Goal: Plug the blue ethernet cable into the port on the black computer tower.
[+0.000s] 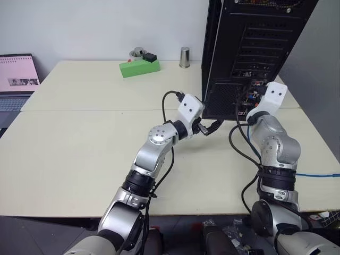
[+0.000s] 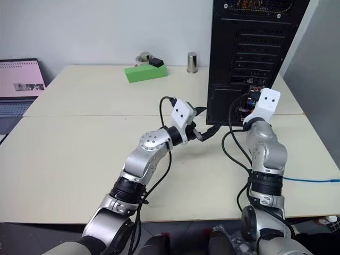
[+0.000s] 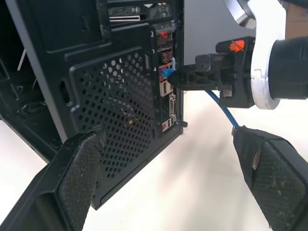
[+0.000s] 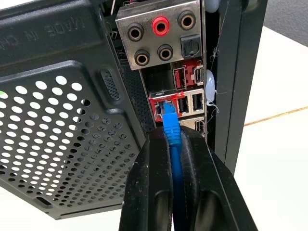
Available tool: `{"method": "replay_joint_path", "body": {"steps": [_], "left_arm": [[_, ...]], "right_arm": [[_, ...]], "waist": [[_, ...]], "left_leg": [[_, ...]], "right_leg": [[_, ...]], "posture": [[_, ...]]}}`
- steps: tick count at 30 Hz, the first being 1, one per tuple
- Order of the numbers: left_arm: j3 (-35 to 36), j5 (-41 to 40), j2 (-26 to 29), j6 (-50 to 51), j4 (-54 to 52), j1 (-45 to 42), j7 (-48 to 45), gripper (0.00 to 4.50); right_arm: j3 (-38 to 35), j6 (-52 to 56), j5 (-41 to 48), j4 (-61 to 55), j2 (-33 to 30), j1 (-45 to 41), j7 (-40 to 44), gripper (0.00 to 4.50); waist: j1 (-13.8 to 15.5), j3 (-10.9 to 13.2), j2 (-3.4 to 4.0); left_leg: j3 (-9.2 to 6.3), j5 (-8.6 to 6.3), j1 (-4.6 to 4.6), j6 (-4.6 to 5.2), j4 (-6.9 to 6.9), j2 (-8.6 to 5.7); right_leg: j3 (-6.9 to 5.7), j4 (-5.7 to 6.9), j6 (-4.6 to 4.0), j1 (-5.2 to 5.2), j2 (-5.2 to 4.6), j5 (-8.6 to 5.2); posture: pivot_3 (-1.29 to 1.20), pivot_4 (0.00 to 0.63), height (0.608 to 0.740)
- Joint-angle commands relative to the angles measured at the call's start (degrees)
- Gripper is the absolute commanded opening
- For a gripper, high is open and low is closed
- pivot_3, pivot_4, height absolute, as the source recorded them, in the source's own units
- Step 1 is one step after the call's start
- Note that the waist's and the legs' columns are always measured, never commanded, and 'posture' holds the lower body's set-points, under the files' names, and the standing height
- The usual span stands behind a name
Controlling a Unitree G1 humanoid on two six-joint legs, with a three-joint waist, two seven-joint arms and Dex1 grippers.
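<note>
Thin bright blue ethernet cable (image 4: 171, 139) pinched between right gripper (image 4: 174, 144) jaws, plug tip at the small rectangular port (image 4: 161, 107) in the red-trimmed rear I/O panel of the tall black metal computer tower (image 1: 249, 48); whether fully seated, cannot tell. Right jaws closed tight on cable, rest of cord trailing off over pale desk (image 1: 79, 149) edge. Left gripper (image 3: 168, 178) jaws spread wide, holding nothing, hovering just beside perforated mesh vent (image 3: 120, 106). Black textured finger pads (image 3: 82, 173). Round audio jacks above the port.
</note>
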Motion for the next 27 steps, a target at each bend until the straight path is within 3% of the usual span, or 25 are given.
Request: {"method": "replay_joint_path", "body": {"steps": [1,9,11,15,23,27], "left_arm": [[0.70,-0.79,-0.58,-0.71,-1.87,-1.35,-0.34,4.45],[0.86,-0.93,-0.67,-1.14,-1.84,-1.40,-0.53,4.45],[0.93,-1.32,-0.69,-1.53,-1.81,-1.45,-1.08,4.48],[1.06,-1.67,-0.52,-2.52,-1.51,-1.75,-1.97,4.48],[1.91,-2.01,-1.24,-4.81,0.43,-2.98,-3.10,4.48],[2.28,-2.54,-1.46,-6.09,1.34,-3.45,-4.03,4.48]], "right_arm": [[0.93,-2.41,0.21,0.34,-0.71,-3.14,0.83,0.00],[1.12,-3.64,0.76,0.23,-1.26,-1.90,2.44,0.00],[1.02,-3.86,0.62,-0.20,-1.79,-1.07,2.98,0.69],[2.90,-3.97,0.01,-2.14,-4.77,1.94,6.79,1.59],[4.56,-2.79,0.28,-6.98,-8.20,6.89,10.08,3.35],[4.92,-2.66,0.02,-9.38,-9.53,8.46,10.97,3.99]], "waist": [[-0.04,0.00,0.00],[-0.33,0.00,0.00],[-0.37,0.00,0.00],[0.04,0.01,0.01],[0.48,0.01,0.02],[0.55,0.01,0.02]], "left_leg": [[0.00,0.00,0.00,0.00,0.00,0.00],[0.02,0.00,0.02,0.00,0.01,0.00],[0.02,0.00,0.02,0.00,0.00,0.00],[0.00,0.00,-0.01,0.00,-0.01,0.00],[0.00,0.00,-0.08,0.00,-0.04,-0.01],[0.00,0.00,-0.08,0.00,-0.04,-0.02]], "right_leg": [[0.01,0.00,0.01,0.00,0.00,0.01],[0.03,0.00,0.04,0.00,0.00,0.02],[0.04,0.00,0.04,0.00,0.00,0.02],[0.00,-0.02,0.03,0.00,0.00,0.02],[-0.02,-0.08,0.03,-0.05,-0.01,0.02],[-0.03,-0.09,0.04,-0.04,-0.01,0.01]], "posture": [[0.00,0.150,0.740],[0.00,0.150,0.740],[0.00,0.150,0.740],[0.00,0.150,0.740],[0.00,0.150,0.740],[0.00,0.150,0.740]]}}
